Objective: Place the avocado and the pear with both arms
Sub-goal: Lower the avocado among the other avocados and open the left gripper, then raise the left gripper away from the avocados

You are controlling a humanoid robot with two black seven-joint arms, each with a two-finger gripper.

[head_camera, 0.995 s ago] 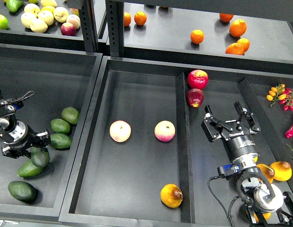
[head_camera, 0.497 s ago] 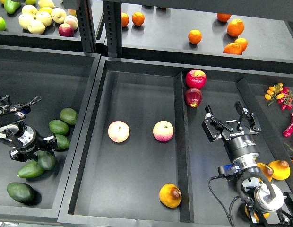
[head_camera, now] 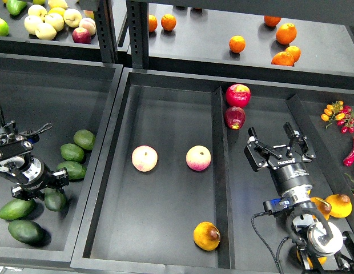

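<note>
In the left bin (head_camera: 57, 85), the left gripper (head_camera: 45, 191) is down among the avocados, its fingers set on either side of a dark green avocado (head_camera: 55, 200). Fingers seem to touch its flanks, but whether they are truly clamped cannot be told from this angle. That fruit's long axis runs roughly from 1 o'clock to 7 o'clock, and which end is the narrow one cannot be made out. Three lighter avocados (head_camera: 72, 152) lie just at 1 o'clock of it; two more avocados (head_camera: 17, 209) lie at 8 o'clock, near the bin's front wall.

The pear (head_camera: 206, 236) sits in the middle bin (head_camera: 165, 97), at the front right corner, close beside the divider (head_camera: 221, 188). Its reddish-brown blotch and stem end face 3 o'clock, toward the divider. Two pink-yellow fruits (head_camera: 144, 158) lie well apart from it, at 11 and 12 o'clock.

The right gripper (head_camera: 278, 147) hangs over the right bin (head_camera: 251, 188) with fingers spread wide and nothing between them, at 1 o'clock of the pear. Two red apples (head_camera: 238, 95) lie beyond it at 11 o'clock. Oranges (head_camera: 286, 33) dot the shelf (head_camera: 211, 40) behind.
</note>
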